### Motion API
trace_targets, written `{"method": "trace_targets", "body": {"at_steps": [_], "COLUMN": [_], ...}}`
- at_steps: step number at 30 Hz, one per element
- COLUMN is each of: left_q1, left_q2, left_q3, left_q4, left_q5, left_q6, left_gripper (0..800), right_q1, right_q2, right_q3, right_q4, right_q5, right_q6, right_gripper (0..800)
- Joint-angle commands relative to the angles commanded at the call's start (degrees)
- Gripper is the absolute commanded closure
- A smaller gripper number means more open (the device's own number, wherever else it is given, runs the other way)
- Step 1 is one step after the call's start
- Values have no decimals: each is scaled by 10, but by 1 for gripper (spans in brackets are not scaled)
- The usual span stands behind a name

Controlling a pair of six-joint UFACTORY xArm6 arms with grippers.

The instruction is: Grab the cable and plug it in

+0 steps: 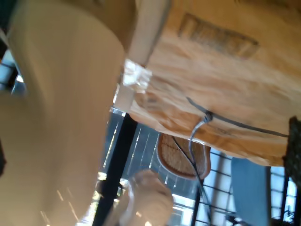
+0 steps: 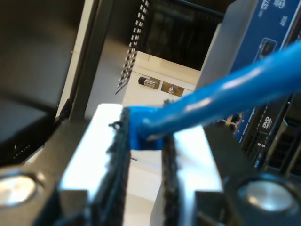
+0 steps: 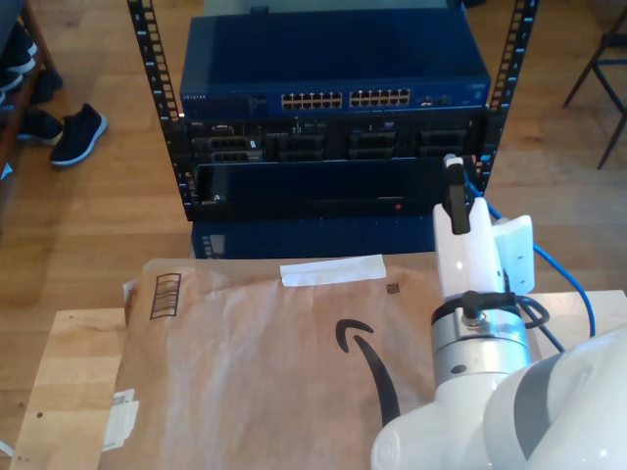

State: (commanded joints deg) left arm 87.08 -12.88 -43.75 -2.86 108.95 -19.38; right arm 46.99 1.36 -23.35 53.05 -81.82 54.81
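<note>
You had the cable [image 2: 221, 96] pinched between the pads [image 2: 120, 155] of my second gripper [image 2: 143, 141], jaws narrow. Cable ran up and away from the jaws back past the arm. Ext. view showed an arm [image 3: 470, 255] at the rack [image 3: 333, 108] on that view's right, cable [image 3: 568, 279] trailing behind it. My first gripper: open; its cam showed brown paper [image 1: 221, 84].

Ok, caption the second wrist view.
My second gripper pinches the blue cable beside the rack equipment.
</note>
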Motion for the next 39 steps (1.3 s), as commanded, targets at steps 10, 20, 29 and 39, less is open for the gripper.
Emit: {"method": "trace_targets", "body": {"at_steps": [10, 20, 29, 39], "left_q1": [33, 33, 87, 98], "left_q2": [-118, -166, -190, -168], "left_q3": [204, 273, 339, 380], "left_q4": [50, 57, 74, 84], "left_q5": [-234, -286, -401, -480], "left_q6": [56, 84, 137, 138], "left_gripper": [0, 0, 0, 0], "right_q1": [0, -1, 0, 0], "right_q2": [20, 21, 21, 23], "right_q3": [-11, -16, -17, -20], "right_q4": [0, 0, 0, 0], "right_q5": [1, 6, 11, 14], "right_q6": [1, 2, 4, 29], "right_gripper": [799, 799, 799, 800]}}
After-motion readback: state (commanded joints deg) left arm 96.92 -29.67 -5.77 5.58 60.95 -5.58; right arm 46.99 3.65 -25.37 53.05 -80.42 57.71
